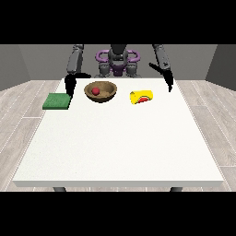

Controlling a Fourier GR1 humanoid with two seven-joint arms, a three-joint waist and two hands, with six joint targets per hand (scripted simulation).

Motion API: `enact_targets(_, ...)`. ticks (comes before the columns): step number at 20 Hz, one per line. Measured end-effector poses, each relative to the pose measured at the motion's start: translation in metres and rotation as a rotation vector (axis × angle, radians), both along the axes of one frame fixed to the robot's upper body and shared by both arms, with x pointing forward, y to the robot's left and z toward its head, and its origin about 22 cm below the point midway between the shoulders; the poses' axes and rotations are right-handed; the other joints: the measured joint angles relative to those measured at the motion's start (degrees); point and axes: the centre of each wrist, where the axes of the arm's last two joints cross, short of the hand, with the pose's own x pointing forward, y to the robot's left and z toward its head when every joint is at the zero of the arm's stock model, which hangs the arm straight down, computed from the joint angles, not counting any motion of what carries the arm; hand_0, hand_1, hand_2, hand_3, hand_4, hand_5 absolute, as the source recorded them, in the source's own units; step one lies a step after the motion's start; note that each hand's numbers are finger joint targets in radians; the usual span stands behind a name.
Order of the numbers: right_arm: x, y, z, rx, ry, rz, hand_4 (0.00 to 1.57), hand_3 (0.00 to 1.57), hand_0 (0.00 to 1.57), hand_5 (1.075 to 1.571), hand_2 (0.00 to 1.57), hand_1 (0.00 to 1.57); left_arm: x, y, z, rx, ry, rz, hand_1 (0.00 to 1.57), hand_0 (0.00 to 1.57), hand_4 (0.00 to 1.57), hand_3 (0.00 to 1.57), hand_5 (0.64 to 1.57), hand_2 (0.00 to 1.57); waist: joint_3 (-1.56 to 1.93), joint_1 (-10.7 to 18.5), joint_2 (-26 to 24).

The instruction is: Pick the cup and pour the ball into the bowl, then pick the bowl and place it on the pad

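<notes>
Yellow cup (141,97) lies tipped (red ball (95,91) in wooden bowl (109,93)).

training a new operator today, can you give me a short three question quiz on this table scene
1. True or false: the small red ball lies inside the round brown wooden bowl.
2. Which item is tipped on its side: A the flat green square pad, B the yellow cup, C the bowl?
3. Fill in: the pad lies at the view's ____ of the bowl.

Key: 1 true; 2 B; 3 left.
</notes>
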Motion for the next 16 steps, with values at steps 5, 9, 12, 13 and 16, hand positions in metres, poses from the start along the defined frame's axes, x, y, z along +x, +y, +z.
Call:
enact_targets(5, -0.009, 0.022, -0.022, 0.036, 0.045, -0.008, 0.0, 0.0, 0.0, 1.571, 0.0, 0.0, 0.004, -0.007, 0.008, -0.001, -0.022, -0.027, 0.0, 0.0, 0.0, 0.0, 0.694, 0.0, 0.16, 1.1, 0.9)
enact_targets(9, 0.001, 0.032, -0.023, 0.062, 0.045, -0.032, 0.0, 0.0, 0.0, 1.569, 0.0, 0.0, 0.01, -0.012, 0.02, 0.002, -0.05, -0.045, 0.0, 0.0, 0.0, 0.0, 0.701, 0.0, 0.12, 2.2, 2.6)
enact_targets(12, 0.009, 0.029, -0.018, 0.062, 0.013, -0.05, 0.0, 0.0, 0.0, 1.569, 0.0, 0.0, 0.015, -0.009, 0.029, 0.001, -0.087, -0.052, 0.0, 0.0, 0.0, 0.0, 0.694, 0.0, -0.27, 2.5, 4.2)
enact_targets(13, 0.007, 0.029, -0.021, 0.066, 0.009, -0.066, 0.0, 0.0, 0.0, 1.569, 0.0, 0.0, 0.016, -0.014, 0.032, 0.0, -0.088, -0.067, 0.0, 0.0, 0.0, 0.0, 0.696, 0.0, -0.37, 3.1, 4.2)
enact_targets(16, 0.001, 0.026, -0.026, 0.059, 0.008, -0.119, 0.42, 0.51, 1.24, 1.537, 1.43, 1.24, 0.015, -0.014, 0.037, 0.009, -0.101, -0.096, 0.0, 0.0, 0.0, 0.0, 0.699, 0.0, -0.92, 4.7, 4.1)
